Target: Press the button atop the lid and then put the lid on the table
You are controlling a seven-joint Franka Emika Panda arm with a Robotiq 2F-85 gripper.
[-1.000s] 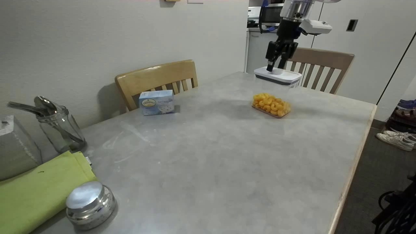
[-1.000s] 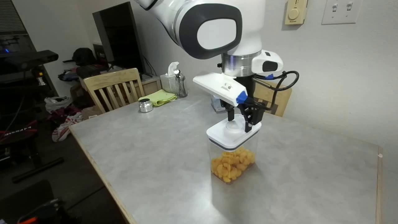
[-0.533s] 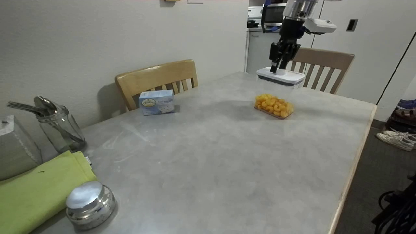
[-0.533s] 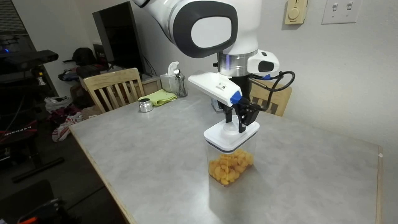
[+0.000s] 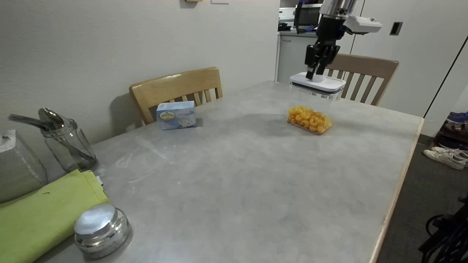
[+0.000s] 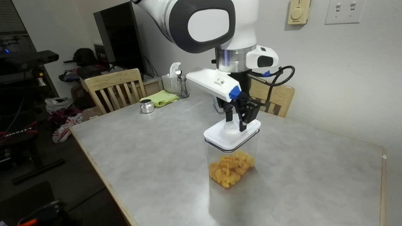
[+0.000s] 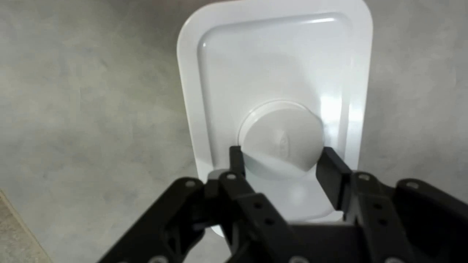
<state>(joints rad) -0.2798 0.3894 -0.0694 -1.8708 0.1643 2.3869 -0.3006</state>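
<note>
Spreading wide below the work, the large table with the mottled grey stone-look top (image 6: 157, 150) bears a clear, partly filled, box-shaped container (image 6: 251, 144). Over it hangs the black two-fingered gripper (image 7: 280, 151), pointing down. The flat white rectangular plastic lid with rounded corners (image 7: 270, 62) is on top of the container, not yet on the table; whether it sits fully down or is slightly raised, one cannot tell. It should be light and rather stiff, not fragile, but its smooth shiny face may be slippery, and its broad rim looks too wide for this gripper to span. Smaller is the round white plastic button (image 7: 283, 137), standing up from the middle of the lid, so the pressing is probably done. On its two opposite sides the fingers (image 7: 332, 175) appear clamped, and this seems the best place for holding, with moderate squeeze and a straight lift, lest it tilt in the opening.
</note>
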